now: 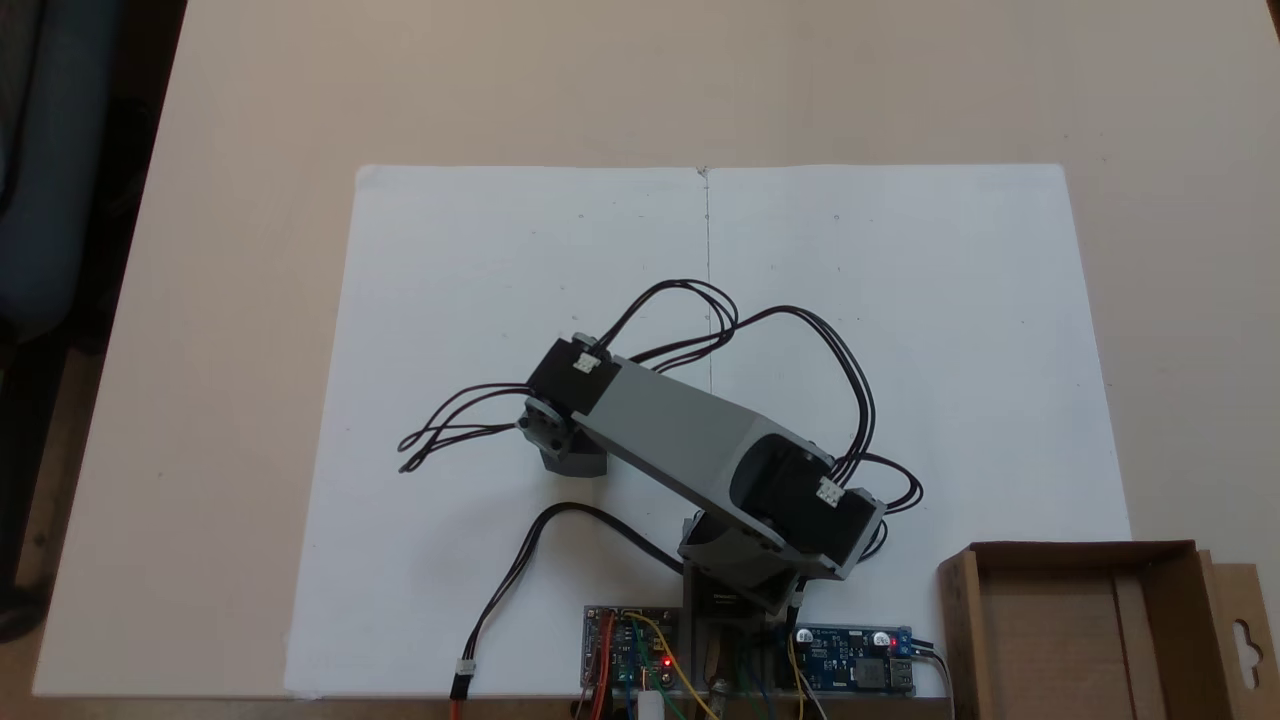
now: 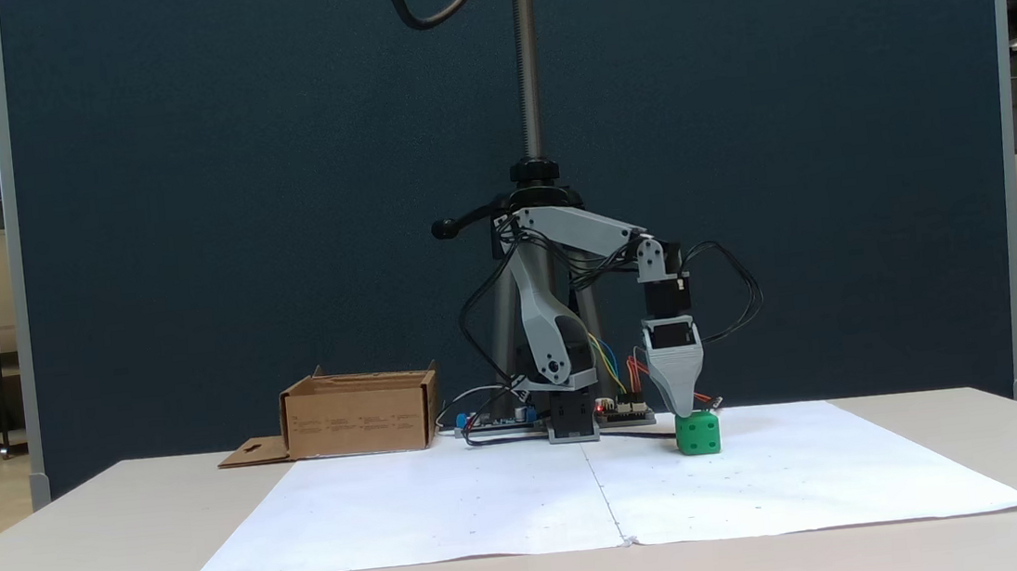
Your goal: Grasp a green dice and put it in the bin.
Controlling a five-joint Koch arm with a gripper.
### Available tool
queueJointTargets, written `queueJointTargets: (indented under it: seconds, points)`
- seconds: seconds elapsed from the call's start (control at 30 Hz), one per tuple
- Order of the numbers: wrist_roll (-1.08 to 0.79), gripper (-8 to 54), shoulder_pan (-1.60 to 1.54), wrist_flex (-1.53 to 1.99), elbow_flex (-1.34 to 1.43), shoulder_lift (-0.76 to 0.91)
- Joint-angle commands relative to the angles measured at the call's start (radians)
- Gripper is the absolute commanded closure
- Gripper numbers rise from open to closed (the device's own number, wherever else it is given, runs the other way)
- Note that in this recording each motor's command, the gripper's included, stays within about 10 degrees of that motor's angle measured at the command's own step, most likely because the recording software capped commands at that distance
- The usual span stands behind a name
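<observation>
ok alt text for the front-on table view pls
A grey arm's gripper points straight down onto a green dice on white paper. A cardboard bin sits at the left, before a dark blue panel.

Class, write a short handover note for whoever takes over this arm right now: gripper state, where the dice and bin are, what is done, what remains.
Gripper: pointing straight down, its tip right at the top of the green dice; open or shut cannot be told from here.
Dice: on the white paper, not lifted.
Bin: on the table beside the arm's base, nothing seen inside it in the view from above.
Done: arm brought over the dice.
Left: secure the grasp, lift, carry to the bin, release.
</observation>
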Motion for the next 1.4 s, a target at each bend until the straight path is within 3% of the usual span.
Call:
queueJointTargets:
  seconds: [0.0,1.27,1.37]
  points:
    - [0.067,4.0,-0.014,-0.04,-0.011,0.002]
    - [0.066,4.0,-0.044,-0.149,-0.002,-0.196]
    - [0.066,6.5,-0.046,-0.147,-0.002,-0.199]
